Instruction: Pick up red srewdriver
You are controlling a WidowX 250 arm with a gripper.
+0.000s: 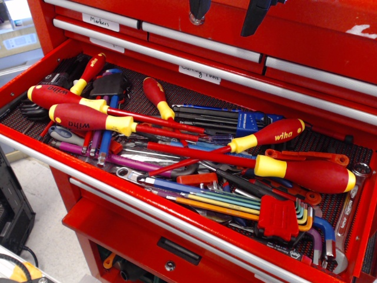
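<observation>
Toward the right of the open drawer: we find the red srewdriver (309, 174), lying flat on top of the pile, its fat plain red handle pointing right and its yellow butt cap near the drawer's right wall.
Shaft: we see a long thin red shaft running left from the yellow collar, crossing over other tools toward the middle of the drawer (35, 76).
Neighbours: we note a slimmer screwdriver with white lettering (268, 135) just above it, an orange wrench (306, 156) just beside the handle's upper edge, and a red hex key holder (277, 217) with its fan of keys below.
Look-alikes: we count more red-handled screwdrivers (82, 118) on the left, with black lettering; we judge these are not the target.
Tool: we see only two dark fingertips (227, 9) at the top edge, well above the drawer, spread apart and holding nothing.
Handling: we judge the handle stiff, smooth and rounded, so it may roll or slip; most of the weight likely sits in the handle.
Where to grip: we judge the middle of the bulbous handle best, fingers closing across its width, since that stretch lies clear on top.
Risk: we expect the thin shaft could drag on crossed tools as it lifts.
</observation>
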